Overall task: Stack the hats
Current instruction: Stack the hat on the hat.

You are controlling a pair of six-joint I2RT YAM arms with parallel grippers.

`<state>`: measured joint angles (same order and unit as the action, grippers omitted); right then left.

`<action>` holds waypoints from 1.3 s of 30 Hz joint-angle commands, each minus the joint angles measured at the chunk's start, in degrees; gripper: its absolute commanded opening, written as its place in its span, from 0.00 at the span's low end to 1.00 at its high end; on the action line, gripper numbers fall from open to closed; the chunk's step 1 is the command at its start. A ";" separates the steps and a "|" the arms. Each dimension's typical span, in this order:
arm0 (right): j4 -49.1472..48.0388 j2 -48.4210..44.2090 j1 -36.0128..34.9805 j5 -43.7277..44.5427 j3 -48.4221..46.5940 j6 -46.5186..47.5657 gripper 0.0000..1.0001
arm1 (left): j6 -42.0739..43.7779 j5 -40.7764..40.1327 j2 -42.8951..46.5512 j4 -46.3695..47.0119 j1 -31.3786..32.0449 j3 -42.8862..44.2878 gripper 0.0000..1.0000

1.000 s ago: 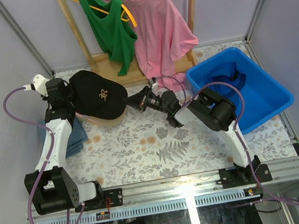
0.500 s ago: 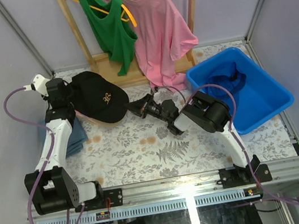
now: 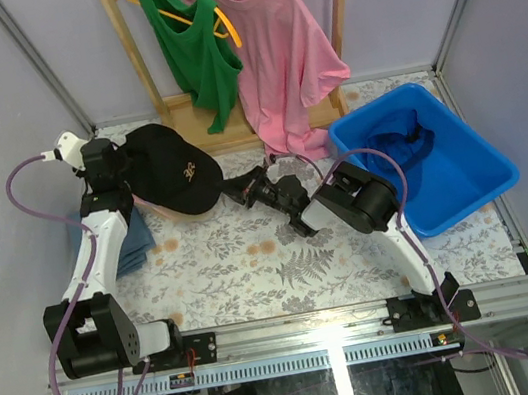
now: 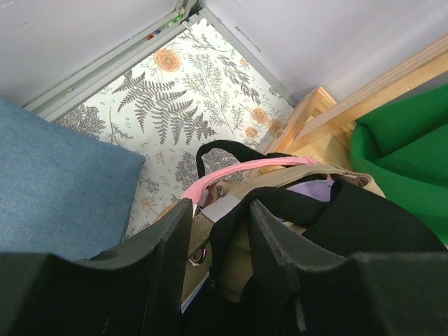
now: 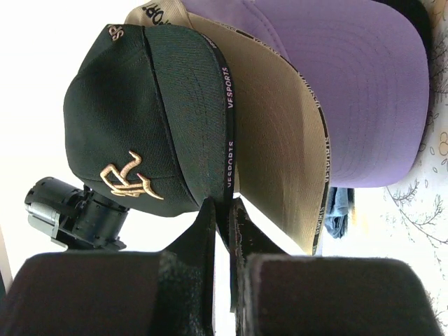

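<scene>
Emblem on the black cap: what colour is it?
The emblem is gold, on the black cap; the right wrist view shows it best.

The hat stack point(image 3: 174, 177) is sitting at ten o'clock on the surface point(image 3: 284, 255), with the emblem hat point(image 5: 140, 119) lying on top. The left end effector point(image 4: 218, 227) is straddling the stack's rear at nine o'clock, and the right end effector point(image 5: 222, 210) is pinching the emblem hat's brim at four. A folded cloth point(image 3: 135, 241) is lying at seven, a garment rack point(image 3: 180, 120) is standing at twelve, and a tub point(image 3: 476, 162) is resting at three.

light: bright, even | glare: noted on near-edge rail point(image 3: 326, 326) | right-wrist backdrop: blown white | left fingers point(image 4: 164, 280): blurred
</scene>
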<state>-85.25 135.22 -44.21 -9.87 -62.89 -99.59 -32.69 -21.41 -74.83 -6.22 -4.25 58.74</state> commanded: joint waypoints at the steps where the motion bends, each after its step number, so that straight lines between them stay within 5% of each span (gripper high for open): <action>1: 20.04 3.98 -0.25 4.77 -1.22 2.09 0.00 | -0.27 1.28 -0.05 -0.46 0.43 -1.78 0.37; 39: 43.81 3.86 4.35 1.86 -11.13 13.13 0.00 | -5.85 4.27 3.83 -2.48 0.83 -6.53 0.38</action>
<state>-64.82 135.46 -40.84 -10.68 -72.99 -91.88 -37.74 -20.88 -71.66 -4.25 -4.56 55.02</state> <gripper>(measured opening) 0.036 0.372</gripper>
